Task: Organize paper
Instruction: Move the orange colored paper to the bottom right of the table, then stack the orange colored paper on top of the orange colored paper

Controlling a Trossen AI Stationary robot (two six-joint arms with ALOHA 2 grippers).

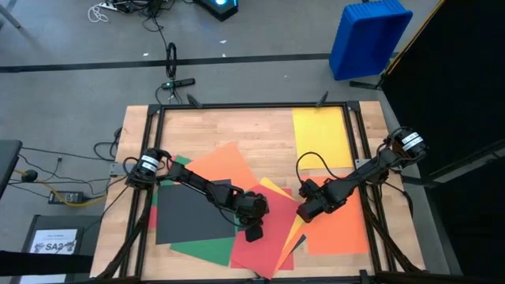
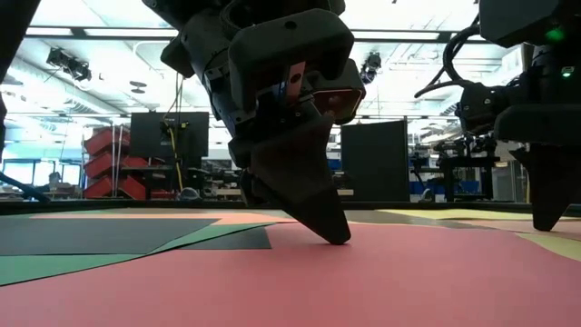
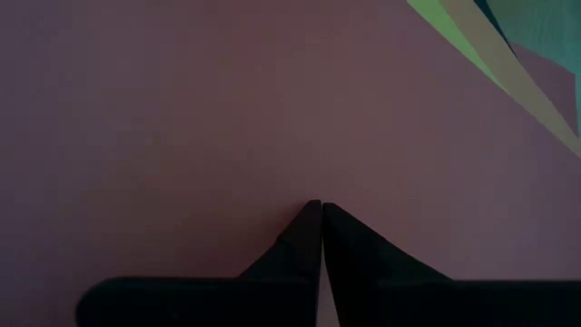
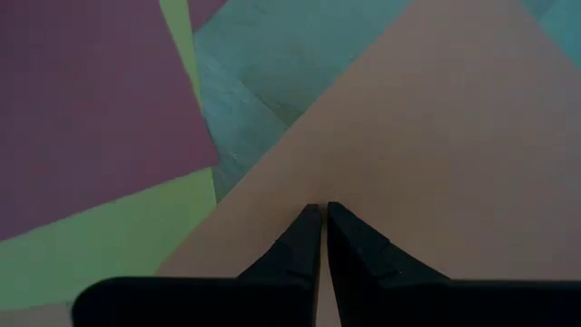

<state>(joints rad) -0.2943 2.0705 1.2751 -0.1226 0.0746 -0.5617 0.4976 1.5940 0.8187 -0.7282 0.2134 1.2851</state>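
Coloured sheets lie overlapping on the wooden table: a red sheet (image 1: 268, 246) near the front, a dark grey sheet (image 1: 188, 211) over a green one (image 1: 199, 249), an orange sheet (image 1: 222, 164) behind them, and a yellow one (image 1: 276, 189) peeking out under the red. Another orange sheet (image 1: 343, 233) lies at the near right. A yellow sheet (image 1: 319, 138) lies alone at the far right. My left gripper (image 1: 254, 234) is shut, tips down on the red sheet. My right gripper (image 1: 303, 214) is shut, tips down on the near-right orange sheet. My left gripper presses its shut fingertips (image 3: 309, 218) down on the red sheet's middle (image 3: 318, 186), coming from above at a slant; the sheet lies flat on the table and on the sheets under it. My right gripper presses its shut fingertips (image 4: 310, 222) down on the orange sheet near its left edge (image 4: 318, 186), from above; the sheet lies flat.
A black frame (image 1: 252, 105) runs round the table. Bare wood (image 1: 252, 130) shows at the far middle. A small dark paper corner (image 1: 296, 244) sticks out between the red and orange sheets. A blue bin (image 1: 367, 35) stands on the floor beyond the table.
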